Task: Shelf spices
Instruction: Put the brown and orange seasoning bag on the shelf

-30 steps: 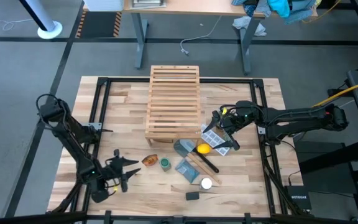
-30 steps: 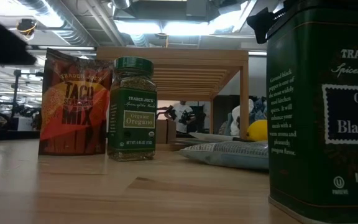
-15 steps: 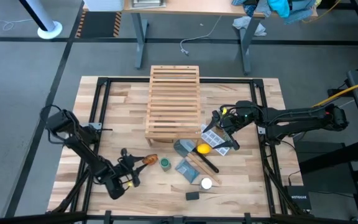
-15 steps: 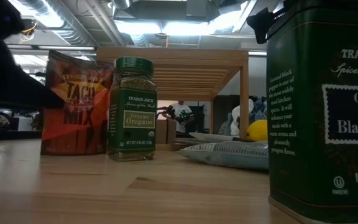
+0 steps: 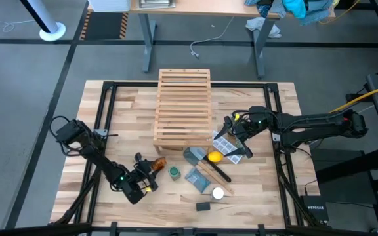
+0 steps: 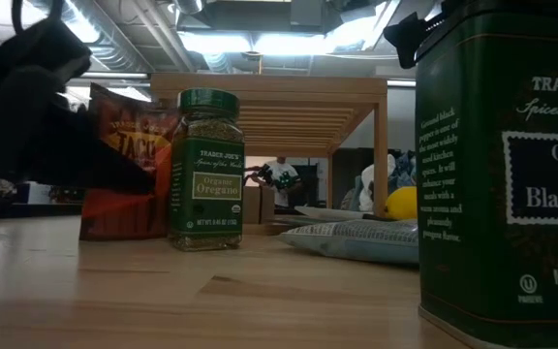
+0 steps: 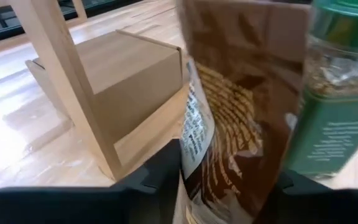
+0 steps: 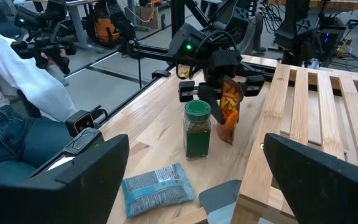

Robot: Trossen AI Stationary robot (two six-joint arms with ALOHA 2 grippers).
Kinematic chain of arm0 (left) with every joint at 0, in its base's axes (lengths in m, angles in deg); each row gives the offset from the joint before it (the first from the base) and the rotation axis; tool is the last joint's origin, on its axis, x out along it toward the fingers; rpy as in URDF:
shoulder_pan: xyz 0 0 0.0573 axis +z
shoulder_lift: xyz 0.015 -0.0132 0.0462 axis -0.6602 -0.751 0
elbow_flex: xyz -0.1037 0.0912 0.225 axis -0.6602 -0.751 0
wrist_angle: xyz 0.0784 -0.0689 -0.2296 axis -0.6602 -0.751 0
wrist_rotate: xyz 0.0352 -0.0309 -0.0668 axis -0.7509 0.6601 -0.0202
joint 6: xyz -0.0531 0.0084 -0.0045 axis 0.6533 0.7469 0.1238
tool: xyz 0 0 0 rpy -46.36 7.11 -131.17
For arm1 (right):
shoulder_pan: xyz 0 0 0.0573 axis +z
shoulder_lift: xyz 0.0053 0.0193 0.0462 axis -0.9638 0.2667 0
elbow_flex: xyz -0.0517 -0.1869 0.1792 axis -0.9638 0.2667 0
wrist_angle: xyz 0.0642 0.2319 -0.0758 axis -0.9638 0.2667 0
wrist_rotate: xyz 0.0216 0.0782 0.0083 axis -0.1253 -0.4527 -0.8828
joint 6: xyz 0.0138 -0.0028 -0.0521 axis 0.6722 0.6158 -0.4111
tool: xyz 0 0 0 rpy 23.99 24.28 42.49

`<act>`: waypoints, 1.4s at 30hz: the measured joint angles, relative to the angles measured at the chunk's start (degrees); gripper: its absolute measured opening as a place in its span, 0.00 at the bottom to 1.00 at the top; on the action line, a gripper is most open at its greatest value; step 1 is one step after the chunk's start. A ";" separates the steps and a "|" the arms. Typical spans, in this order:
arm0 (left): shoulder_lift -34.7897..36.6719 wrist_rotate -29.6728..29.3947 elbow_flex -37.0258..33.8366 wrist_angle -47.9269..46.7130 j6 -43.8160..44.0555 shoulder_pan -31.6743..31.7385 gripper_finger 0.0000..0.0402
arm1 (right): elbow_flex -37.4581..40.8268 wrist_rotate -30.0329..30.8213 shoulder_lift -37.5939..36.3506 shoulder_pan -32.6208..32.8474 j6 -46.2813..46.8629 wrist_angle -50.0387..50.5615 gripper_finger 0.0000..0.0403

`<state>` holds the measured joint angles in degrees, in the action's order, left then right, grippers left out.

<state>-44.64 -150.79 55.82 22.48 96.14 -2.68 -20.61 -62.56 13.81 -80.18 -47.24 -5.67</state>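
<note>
The orange-brown packet (image 5: 159, 162) stands on its bottom edge just near the light-wood shelf (image 5: 184, 108), left of the green-lidded jar (image 5: 174, 172). My left gripper (image 5: 149, 173) is open at table height, and the packet (image 7: 241, 106) sits between its fingers. The jar (image 6: 206, 170) stands upright on its base. The white-capped bottle (image 5: 218, 193) and the small black box (image 5: 203, 206) sit farther toward the near right. My right gripper (image 5: 231, 134) is open beside the shelf's right side and holds nothing. My left gripper straddles the packet's lower half, coming in level from the table's left. One finger (image 7: 163, 177) lies against the packet's edge (image 7: 188, 168). Whether the other finger touches, I cannot tell. The packet stands on the table, tilted.
A yellow round object (image 5: 213, 157), grey-blue pouches (image 5: 195, 178) and flat packets (image 5: 227, 145) crowd the table right of the jar. The shelf's leg (image 7: 73, 93) stands close behind the packet. A seated person (image 8: 17, 93) is beyond the table's near edge.
My left gripper has travelled toward the table's right, low over the wood, up to the orange-brown packet, and its fingers now stand around it. The packet has shifted a little and leans more than before. The right arm has kept still.
</note>
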 joint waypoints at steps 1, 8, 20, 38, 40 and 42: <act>0.00 -0.02 0.00 0.00 -0.28 0.17 0.27 | 0.00 -0.01 0.00 0.00 0.00 -0.01 0.94; 0.88 -1.84 0.73 0.09 -4.68 -1.41 0.08 | 0.00 -0.01 -0.01 0.00 0.00 0.00 0.94; 10.65 -6.90 6.96 0.12 -29.25 -4.08 0.08 | 0.00 -0.01 0.00 0.02 0.00 -0.09 0.94; 42.79 13.22 7.30 -0.35 -61.27 21.22 0.08 | 0.00 -0.01 -0.02 0.02 -0.04 -0.29 0.94; 44.40 18.88 7.30 -0.35 -62.09 25.92 0.08 | 0.00 -0.01 -0.02 0.02 -0.04 -0.31 0.94; 45.39 25.46 7.30 -0.35 -62.85 30.63 0.08 | 0.00 -0.01 -0.02 0.01 -0.09 -0.31 0.94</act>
<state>0.75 -125.33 63.12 22.13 33.29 27.94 -20.61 -62.57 13.79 -80.17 -47.33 -5.97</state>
